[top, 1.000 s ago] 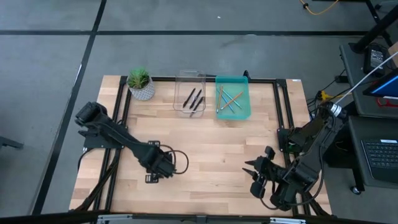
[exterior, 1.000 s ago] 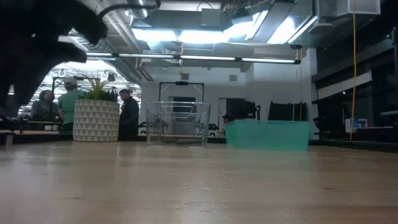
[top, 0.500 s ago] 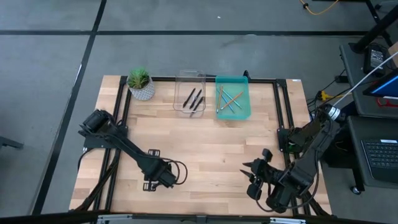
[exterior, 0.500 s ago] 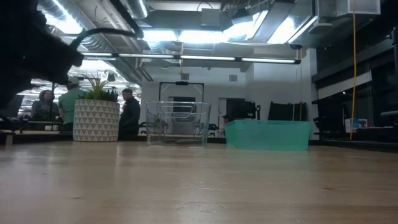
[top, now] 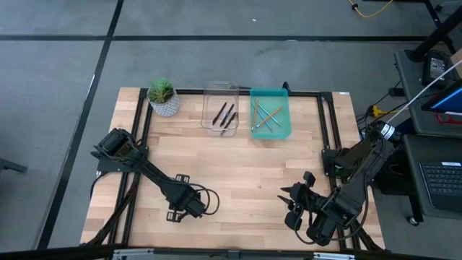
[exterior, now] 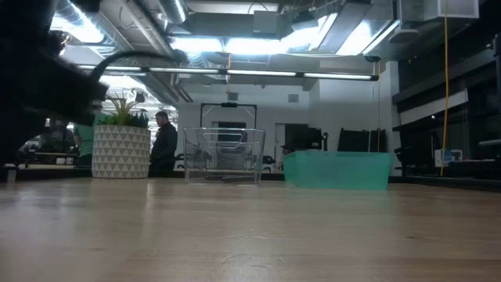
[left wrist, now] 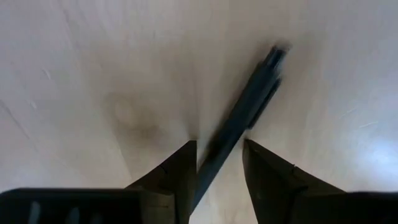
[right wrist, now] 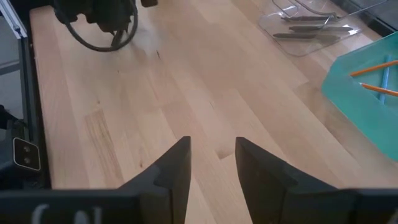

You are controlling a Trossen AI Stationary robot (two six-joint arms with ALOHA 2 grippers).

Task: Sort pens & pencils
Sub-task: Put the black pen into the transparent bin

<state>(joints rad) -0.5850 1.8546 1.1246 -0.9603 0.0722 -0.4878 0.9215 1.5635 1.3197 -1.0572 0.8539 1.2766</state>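
In the left wrist view a black pen [left wrist: 245, 106] lies flat on the wooden table. My left gripper [left wrist: 217, 144] points straight down over it, open. One finger stands on each side of the pen's near end, and I see no contact. From above, the gripper [top: 189, 206] hides this pen. Other pens [top: 225, 115] lie in the clear bin [top: 220, 92]. Orange and light blue pencils [top: 267, 117] lie in the teal bin [top: 284, 115]. My right gripper [right wrist: 212, 140] hangs open over the table's near right part [top: 292, 206], with nothing between its fingers.
A potted plant [top: 163, 97] stands at the far left corner, beside the bins along the far edge. A black frame rail [top: 325, 144] runs along the table's sides. Bare wood lies between the two arms. People stand in the room beyond the table [exterior: 164, 145].
My left gripper has gone down and toward the table's near edge, rolling slightly about its own axis. It now hangs low over the table. Its fingers keep the same gap. My right arm has stayed where it was.
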